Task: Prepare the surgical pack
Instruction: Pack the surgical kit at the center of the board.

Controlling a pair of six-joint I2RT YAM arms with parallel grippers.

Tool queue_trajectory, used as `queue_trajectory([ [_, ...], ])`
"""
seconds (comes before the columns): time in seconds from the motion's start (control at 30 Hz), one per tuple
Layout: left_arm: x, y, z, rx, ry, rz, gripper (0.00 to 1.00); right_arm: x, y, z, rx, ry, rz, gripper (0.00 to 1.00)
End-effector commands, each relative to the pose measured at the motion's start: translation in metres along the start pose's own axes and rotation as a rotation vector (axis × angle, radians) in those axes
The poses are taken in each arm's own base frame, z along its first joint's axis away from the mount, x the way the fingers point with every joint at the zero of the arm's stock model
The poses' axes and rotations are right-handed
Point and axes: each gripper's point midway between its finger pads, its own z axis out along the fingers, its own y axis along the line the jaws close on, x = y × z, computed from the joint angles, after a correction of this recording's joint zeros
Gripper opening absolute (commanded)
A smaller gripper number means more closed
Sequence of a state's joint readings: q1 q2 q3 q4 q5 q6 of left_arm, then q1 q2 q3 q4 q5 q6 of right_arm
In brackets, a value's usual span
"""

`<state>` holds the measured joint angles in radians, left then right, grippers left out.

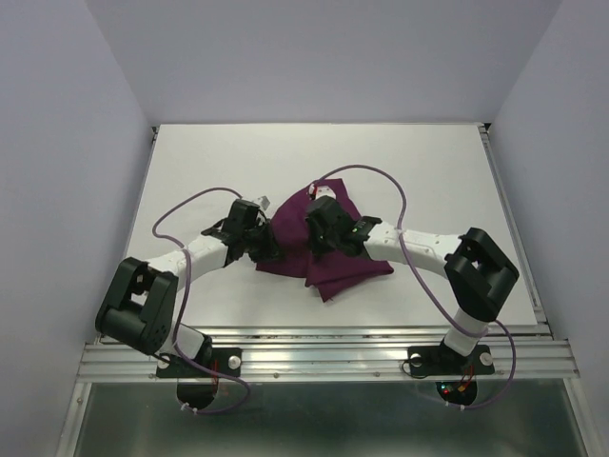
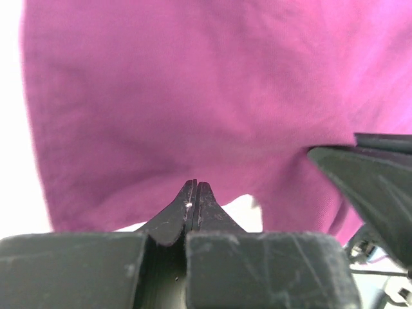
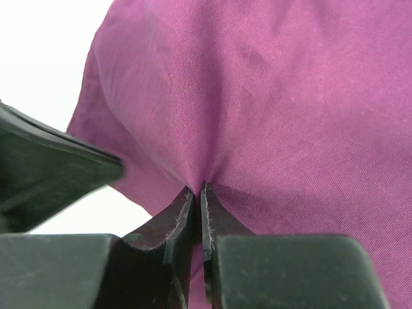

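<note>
White worktop [image 1: 190,162], pale lilac walls [image 1: 57,143] on three sides. We've got the purple cloth [image 1: 333,271] bunched mid-worktop, well off every edge, with open room behind and either side. Right jaws pinch a fold of it, left jaws closed tight by its left edge.

no text, labels, brands or numbers readable in any view, cloth [image 3: 290,96] looks plain, no print or tag legible on it
</note>
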<state>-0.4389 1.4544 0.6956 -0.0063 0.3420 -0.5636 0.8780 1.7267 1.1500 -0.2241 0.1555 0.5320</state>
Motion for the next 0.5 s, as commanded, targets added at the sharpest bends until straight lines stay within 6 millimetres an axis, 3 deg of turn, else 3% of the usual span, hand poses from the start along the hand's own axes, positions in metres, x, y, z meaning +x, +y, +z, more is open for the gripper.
queue_trajectory([
  [0.0, -0.015, 0.013, -0.032, -0.099, -0.059, 0.046, 0.0, 0.009, 0.011, -0.009, -0.063, 0.086, -0.095, 0.15],
  [0.1, -0.02, 0.01, -0.042, -0.099, -0.079, 0.053, 0.0, 0.018, 0.004, -0.012, -0.043, 0.138, -0.156, 0.36],
  [0.13, -0.021, 0.007, -0.043, -0.088, -0.085, 0.055, 0.0, 0.016, 0.001, -0.014, -0.029, 0.134, -0.163, 0.51],
  [0.23, -0.024, 0.0, -0.04, -0.055, -0.084, 0.044, 0.0, 0.0, -0.009, -0.02, 0.035, 0.075, -0.174, 0.68],
  [0.37, -0.02, 0.0, -0.024, -0.024, -0.055, 0.025, 0.0, -0.02, -0.009, -0.016, 0.082, 0.026, -0.18, 0.7],
  [0.47, -0.011, 0.007, -0.009, -0.023, -0.027, 0.011, 0.0, -0.024, -0.007, -0.01, 0.091, 0.022, -0.18, 0.69],
])
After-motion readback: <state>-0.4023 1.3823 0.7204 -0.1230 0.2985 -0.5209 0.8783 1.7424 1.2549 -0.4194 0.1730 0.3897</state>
